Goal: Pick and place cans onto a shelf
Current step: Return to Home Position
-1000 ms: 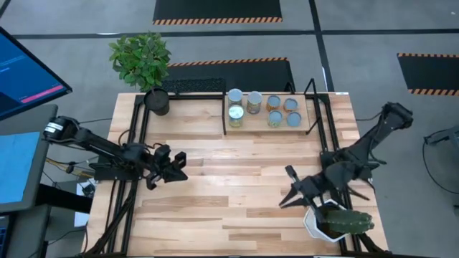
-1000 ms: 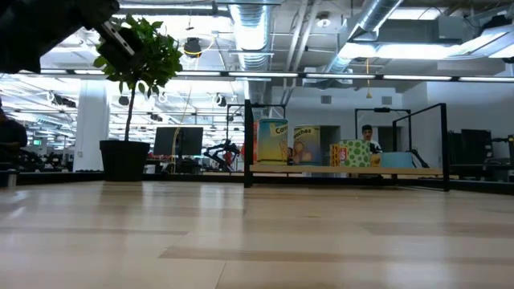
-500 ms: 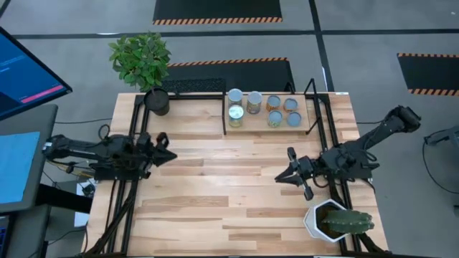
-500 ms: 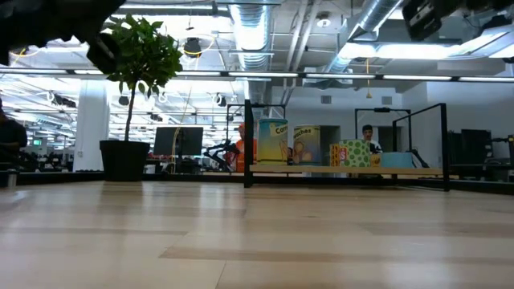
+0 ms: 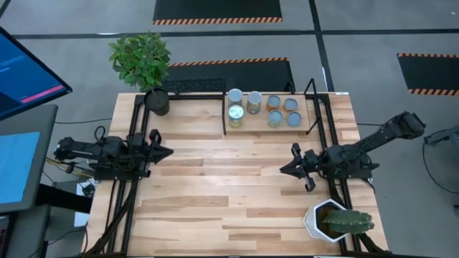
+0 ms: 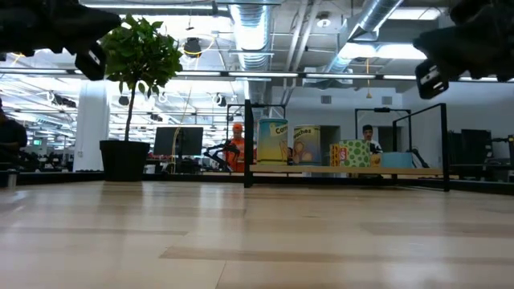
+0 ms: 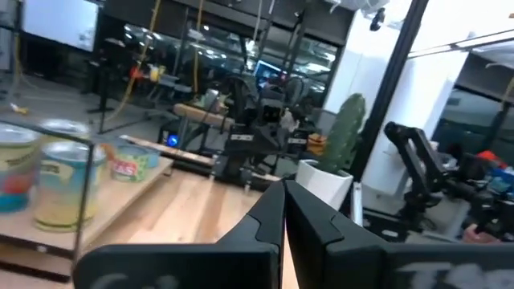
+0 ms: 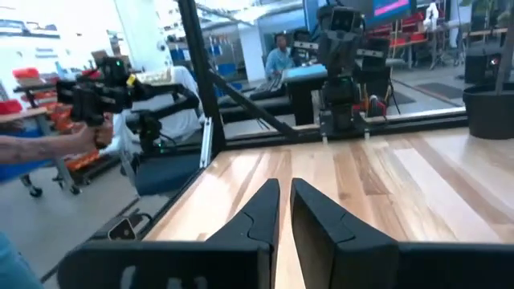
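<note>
- Since a second ago both arms have drawn back. The left gripper [image 5: 168,152] is now near the tabletop's left edge. The right gripper [image 5: 285,168] has left the cactus pot [image 5: 319,218]. The left fingers are together, the right ones slightly apart.
- Seven cans [image 5: 254,100], with silvery or pale-blue tops, stand upright on the shelf [image 5: 259,125] at the far edge.
- A black plant pot [image 5: 158,101] stands in the far left corner.

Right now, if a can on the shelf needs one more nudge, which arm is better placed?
Right, probably: the right gripper hangs nearer the shelf and its cans than the left gripper, which sits off at the left side of the table.
</note>
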Robot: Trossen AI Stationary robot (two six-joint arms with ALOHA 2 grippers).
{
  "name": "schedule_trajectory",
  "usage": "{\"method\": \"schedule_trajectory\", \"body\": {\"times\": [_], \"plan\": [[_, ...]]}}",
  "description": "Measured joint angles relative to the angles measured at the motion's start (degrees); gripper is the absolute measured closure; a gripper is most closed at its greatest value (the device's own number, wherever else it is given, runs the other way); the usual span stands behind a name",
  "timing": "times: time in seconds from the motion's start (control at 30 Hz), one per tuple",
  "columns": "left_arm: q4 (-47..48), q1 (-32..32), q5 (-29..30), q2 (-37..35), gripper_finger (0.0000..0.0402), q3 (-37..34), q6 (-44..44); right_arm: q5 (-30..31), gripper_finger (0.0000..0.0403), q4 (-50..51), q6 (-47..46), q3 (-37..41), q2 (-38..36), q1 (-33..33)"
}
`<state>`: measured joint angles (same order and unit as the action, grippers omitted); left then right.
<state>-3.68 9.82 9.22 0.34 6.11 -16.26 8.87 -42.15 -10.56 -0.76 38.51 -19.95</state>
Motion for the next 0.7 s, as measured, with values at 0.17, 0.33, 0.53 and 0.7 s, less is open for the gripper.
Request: {"method": "schedule_trajectory", "body": {"times": [0.17, 0.33, 0.53, 0.7], "plan": [[0.77, 0.0, 2.19, -0.15, 0.0401, 0.0, 3.96, -0.2, 0.0345, 6.35, 2.24, 0.27, -4.57, 1.11], [1.91, 0.0, 2.65, -0.17, 0.0401, -1.5, 7.66, -0.08, 0.0345, 15.04, 1.49, 0.27, -7.65, 3.09], [-2.28, 0.0, 2.62, -0.14, 0.0401, -5.38, 8.16, -0.06, 0.0345, 15.71, 2.89, 0.29, -8.34, 3.77], [-2.72, -1.36, 7.08, -0.15, 0.0401, -5.38, 11.13, -0.05, 0.0345, 16.65, 3.68, 0.32, -8.32, 3.81]]}}
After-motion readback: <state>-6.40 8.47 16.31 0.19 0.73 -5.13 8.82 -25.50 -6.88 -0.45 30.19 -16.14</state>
